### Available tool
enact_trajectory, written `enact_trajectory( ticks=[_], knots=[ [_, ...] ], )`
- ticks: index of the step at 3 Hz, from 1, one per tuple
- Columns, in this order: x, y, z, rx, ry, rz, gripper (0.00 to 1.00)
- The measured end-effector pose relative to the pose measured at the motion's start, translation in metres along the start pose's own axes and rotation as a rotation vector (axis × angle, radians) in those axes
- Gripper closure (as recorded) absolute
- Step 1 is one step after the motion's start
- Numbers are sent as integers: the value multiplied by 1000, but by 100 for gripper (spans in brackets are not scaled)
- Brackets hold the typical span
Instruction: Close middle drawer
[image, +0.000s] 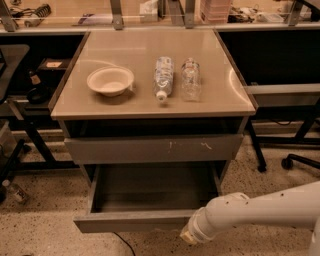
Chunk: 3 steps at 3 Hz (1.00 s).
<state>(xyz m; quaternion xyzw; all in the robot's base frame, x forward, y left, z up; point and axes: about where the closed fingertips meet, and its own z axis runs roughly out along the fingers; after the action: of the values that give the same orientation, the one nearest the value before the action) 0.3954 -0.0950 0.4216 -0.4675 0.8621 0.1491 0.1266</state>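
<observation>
The middle drawer (131, 220) is the wide grey drawer pulled far out of the cabinet, low in the camera view. Its front panel is plain and its grey inner tray (152, 187) looks empty. Above it sits a grey drawer front with small white scratch marks (155, 148), pushed further in. My white arm (260, 210) comes in from the lower right. My gripper (188, 235) is at the arm's end, just in front of the lower right part of the open drawer's front panel.
On the cabinet top (220, 95) are a white bowl (110, 81) and two clear plastic bottles (163, 77) (190, 78). Black table legs (35, 140) stand at the left and a chair base with castors (290, 161) at the right. A cable (122, 244) lies on the speckled floor.
</observation>
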Motion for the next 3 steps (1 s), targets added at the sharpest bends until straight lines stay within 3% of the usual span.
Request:
enact_trajectory(
  ticks=[3],
  knots=[
    [-59,-17,-1,65,-26,-141,100]
  ],
)
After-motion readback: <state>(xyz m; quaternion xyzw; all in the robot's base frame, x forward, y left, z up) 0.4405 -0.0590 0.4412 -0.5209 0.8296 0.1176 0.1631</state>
